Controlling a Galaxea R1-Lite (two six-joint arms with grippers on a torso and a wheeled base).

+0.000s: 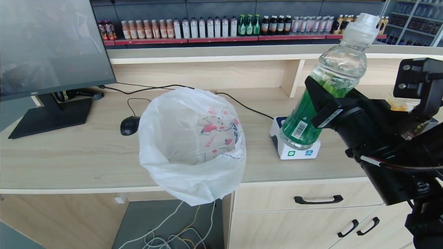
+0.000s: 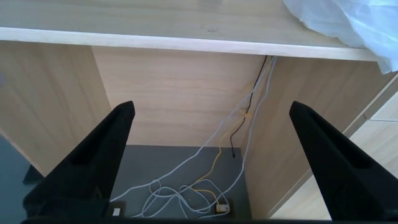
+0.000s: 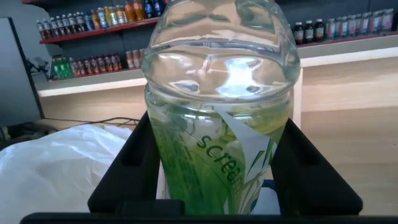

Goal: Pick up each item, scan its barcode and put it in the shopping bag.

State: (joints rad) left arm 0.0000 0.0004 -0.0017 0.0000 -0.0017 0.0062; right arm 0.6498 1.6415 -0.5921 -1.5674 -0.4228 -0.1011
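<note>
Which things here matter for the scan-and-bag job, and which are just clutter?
Job:
- green bottle, held in the right gripper
- barcode scanner
- shopping bag

Lying about:
- monitor
- mouse
- shelf drinks
- drawers

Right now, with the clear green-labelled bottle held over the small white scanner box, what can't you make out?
1. Head view: white plastic shopping bag, bottom hidden by its own folds.
2. Head view: small white scanner box, top covered by the clear green-labelled bottle in the right gripper.
3. Head view: yellowish container, mostly behind the right arm.
4. Right wrist view: the bottle's cap, cut off by the picture's edge.
</note>
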